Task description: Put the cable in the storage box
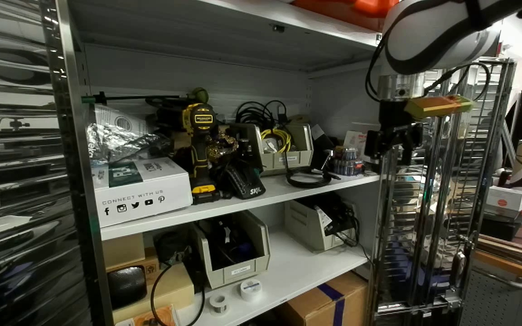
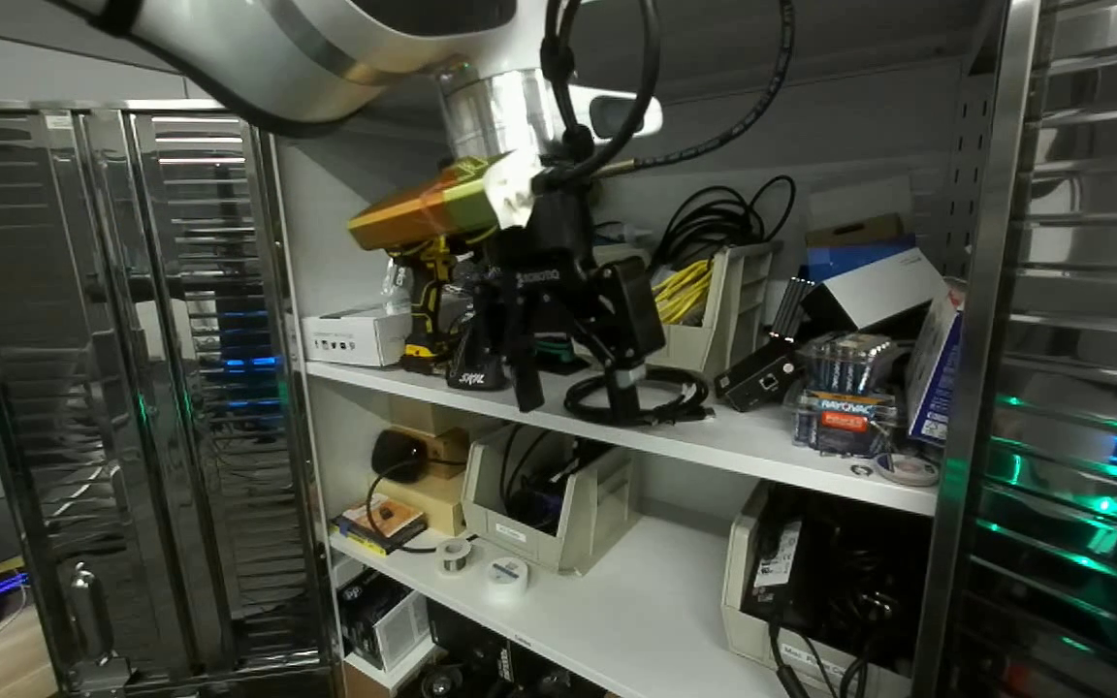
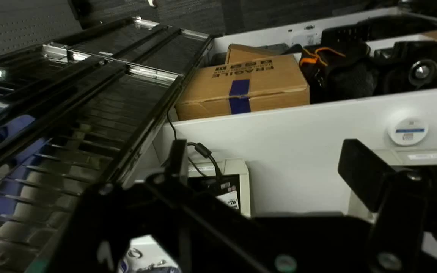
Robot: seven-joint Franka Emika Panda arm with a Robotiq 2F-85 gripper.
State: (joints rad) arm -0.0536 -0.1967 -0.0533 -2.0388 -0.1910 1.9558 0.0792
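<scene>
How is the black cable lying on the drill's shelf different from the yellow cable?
The black cable looks dark, but the yellow cable is bright. The black cable's loops lie on the shelf, outside the storage box; the yellow cable sits inside that box. Both are wound in loops.

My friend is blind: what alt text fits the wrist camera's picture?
A black robot gripper, jaws open and empty, in front of a white shelf. Also visible: a cardboard box marked FRAGILE, a pale bin and, at the picture's left, a glossy cabinet door.
</scene>
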